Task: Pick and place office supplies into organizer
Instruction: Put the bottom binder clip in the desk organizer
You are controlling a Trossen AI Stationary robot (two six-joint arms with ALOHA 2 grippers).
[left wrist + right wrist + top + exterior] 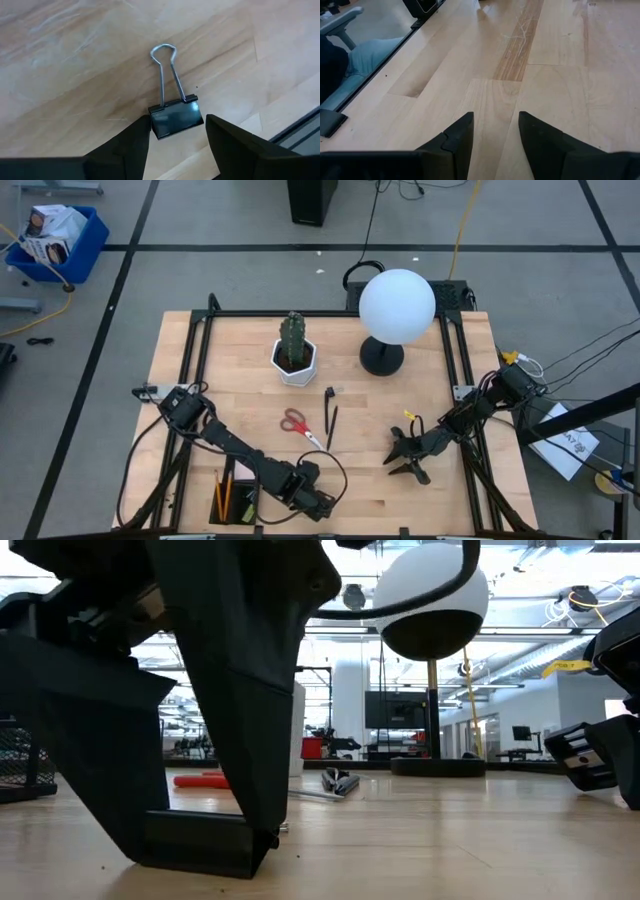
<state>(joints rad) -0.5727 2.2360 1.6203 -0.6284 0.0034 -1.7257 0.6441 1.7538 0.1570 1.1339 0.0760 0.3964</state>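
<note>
A small black binder clip [176,118] with silver wire handles lies flat on the wood near the table's near edge. My left gripper [178,122] [320,504] is open, with one finger on each side of the clip's black body. The black organizer [243,502] sits just left of it and holds orange pencils [222,492]. Red-handled scissors [294,422] and two dark pens [330,416] lie mid-table. My right gripper [496,117] [408,458] is open over bare wood to the right. My left gripper comes at the clip from above, its fingers straddling the black body. One fingertip [144,125] stands right at the body's corner [152,118]; I cannot tell whether it touches. The clip lies flat on the table, handles pointing away from the fingers.
A cactus in a white faceted pot [293,352] stands toward the far side, and a lamp with a white globe [397,304] on a black base stands to its right. In the low view the scissors [200,780] and pens [340,782] lie behind the left gripper.
</note>
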